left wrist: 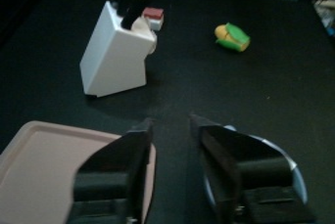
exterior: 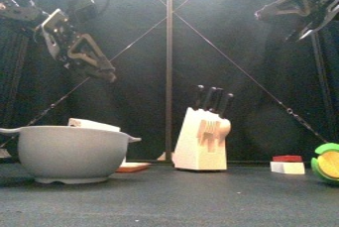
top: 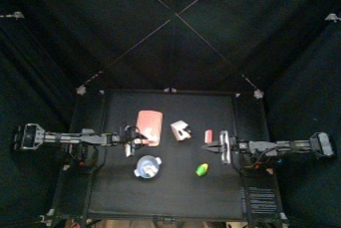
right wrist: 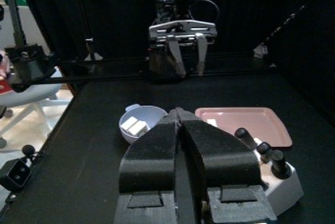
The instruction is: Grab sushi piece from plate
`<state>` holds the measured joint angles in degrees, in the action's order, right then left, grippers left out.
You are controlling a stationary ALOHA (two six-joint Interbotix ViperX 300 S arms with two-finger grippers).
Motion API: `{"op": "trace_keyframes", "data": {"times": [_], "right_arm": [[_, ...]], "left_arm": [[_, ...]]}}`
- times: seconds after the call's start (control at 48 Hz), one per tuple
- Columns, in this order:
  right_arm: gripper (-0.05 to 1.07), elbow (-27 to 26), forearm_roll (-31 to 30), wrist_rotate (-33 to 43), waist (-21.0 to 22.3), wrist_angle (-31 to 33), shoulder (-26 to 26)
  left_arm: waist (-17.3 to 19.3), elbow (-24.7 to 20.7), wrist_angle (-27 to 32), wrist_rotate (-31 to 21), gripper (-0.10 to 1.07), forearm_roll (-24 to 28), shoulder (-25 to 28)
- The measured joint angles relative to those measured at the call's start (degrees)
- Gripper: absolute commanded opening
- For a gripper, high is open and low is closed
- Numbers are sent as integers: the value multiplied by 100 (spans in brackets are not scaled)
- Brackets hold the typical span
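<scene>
The salmon-pink plate (top: 148, 125) lies left of centre on the table, and its surface looks bare in the left wrist view (left wrist: 53, 159), but a small white item shows on it in the right wrist view (right wrist: 245, 122). A small red-and-white sushi piece (top: 208, 135) sits on the table right of the knife block (top: 178, 127), also in the front view (exterior: 287, 165) and in the left wrist view (left wrist: 153, 17). My left gripper (left wrist: 169, 122) is open and empty, high over the gap between plate and bowl. My right gripper (right wrist: 181, 120) is shut and empty, raised at the table's right (top: 217, 148).
A blue-and-white bowl (top: 148, 166) stands near the front, large in the front view (exterior: 73, 152), with a pale thing (exterior: 93, 124) above its rim. A green-and-yellow item (top: 202, 170) lies front right. The knife block (exterior: 203, 137) stands mid-table.
</scene>
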<state>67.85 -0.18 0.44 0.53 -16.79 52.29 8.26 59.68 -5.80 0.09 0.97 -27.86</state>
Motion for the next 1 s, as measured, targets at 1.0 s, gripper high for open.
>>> {"op": "trace_keyframes", "data": {"times": [1.0], "right_arm": [[1, 0, -9, 0, 0, -9, -9]], "left_arm": [[782, -527, 26, 9, 98, 923, 2303]]}}
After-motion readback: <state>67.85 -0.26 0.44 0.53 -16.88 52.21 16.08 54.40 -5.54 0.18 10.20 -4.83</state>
